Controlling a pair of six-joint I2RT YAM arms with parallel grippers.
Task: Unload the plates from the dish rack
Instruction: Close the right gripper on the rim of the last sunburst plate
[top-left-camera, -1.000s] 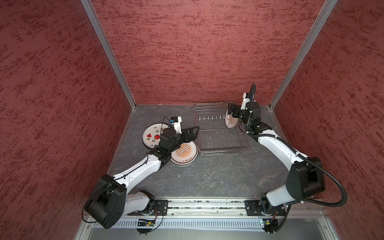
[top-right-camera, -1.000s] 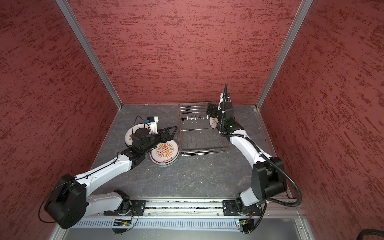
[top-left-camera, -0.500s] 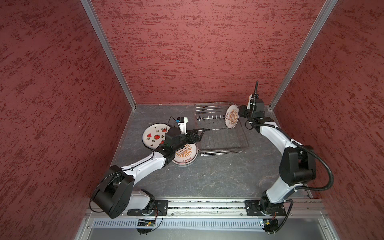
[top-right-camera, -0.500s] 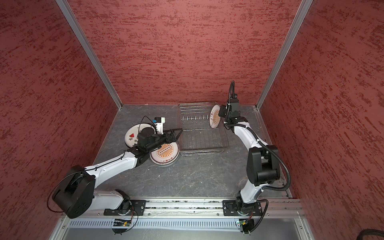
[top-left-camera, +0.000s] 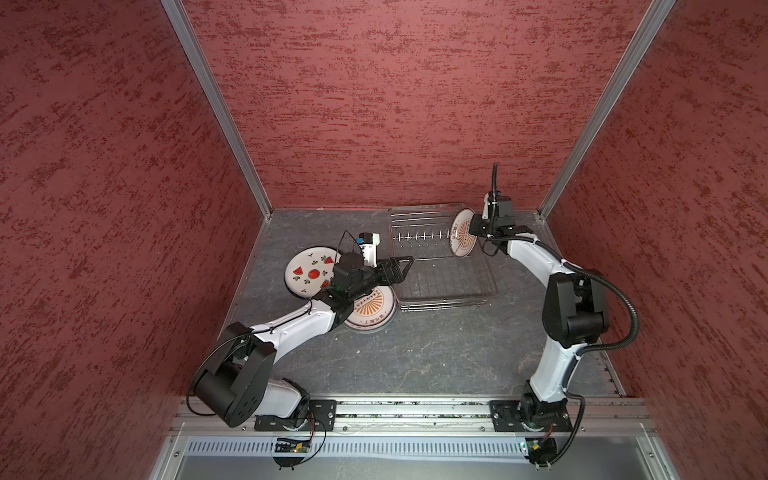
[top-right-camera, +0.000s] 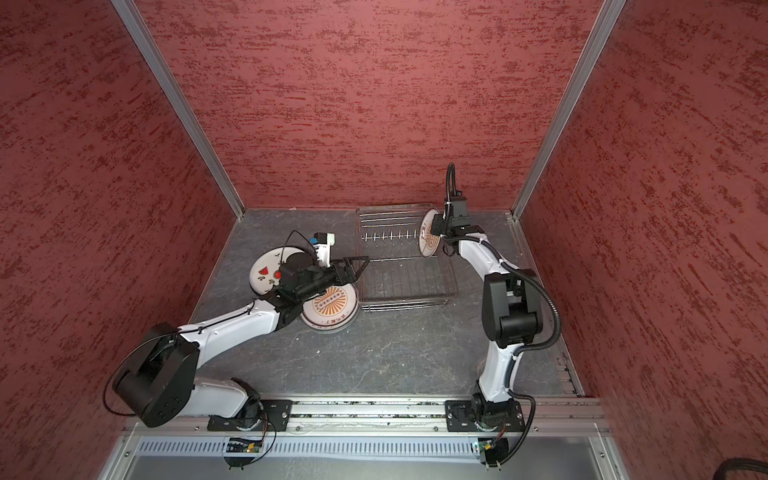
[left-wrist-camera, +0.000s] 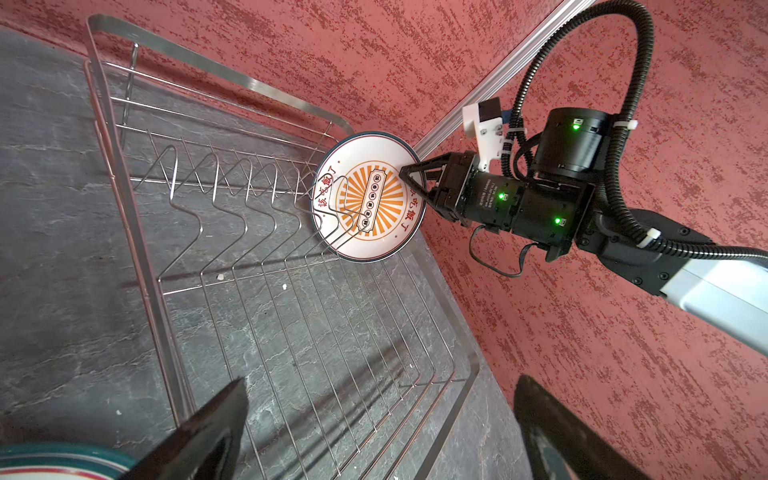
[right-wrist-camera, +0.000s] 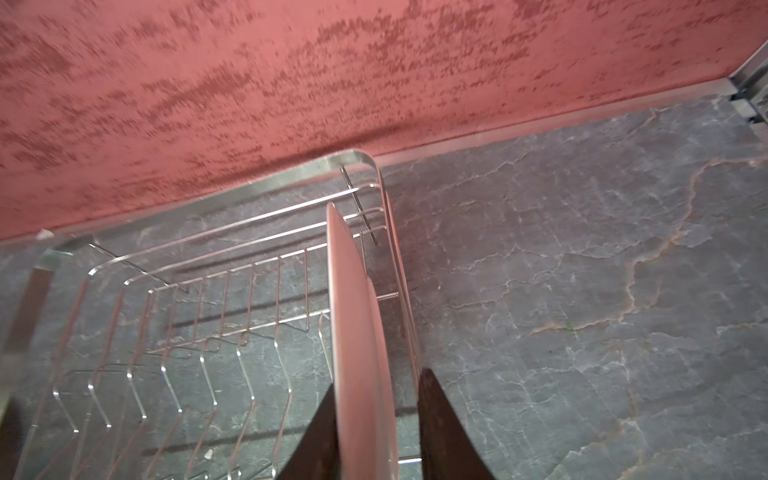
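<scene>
One sunburst plate (top-left-camera: 461, 239) (top-right-camera: 427, 241) (left-wrist-camera: 370, 199) stands on edge at the right end of the silver dish rack (top-left-camera: 440, 305) (top-right-camera: 403, 303) (left-wrist-camera: 124, 208) (right-wrist-camera: 365, 156). My right gripper (top-left-camera: 471, 230) (top-right-camera: 434, 228) (left-wrist-camera: 409, 178) (right-wrist-camera: 380, 378) straddles its upper rim. One finger lies on its face and the other sits close behind its back. Another sunburst plate (top-left-camera: 372, 311) (top-right-camera: 330, 307) and a watermelon plate (top-left-camera: 309, 272) (top-right-camera: 266, 270) lie flat on the table left of the rack. My left gripper (top-left-camera: 405, 268) (top-right-camera: 359, 266) (left-wrist-camera: 380, 380) hangs open and empty over the rack's near left corner.
The rack sits against the back wall near the right rear corner post (top-left-camera: 582, 145). Its other prongs (top-left-camera: 419, 237) hold nothing. A teal plate rim (left-wrist-camera: 62, 461) shows beside my left fingers. Red walls close in on three sides.
My right jaws have closed in from wide open around the standing plate's rim, and that arm has come down lower. My left gripper has crept right toward the rack.
</scene>
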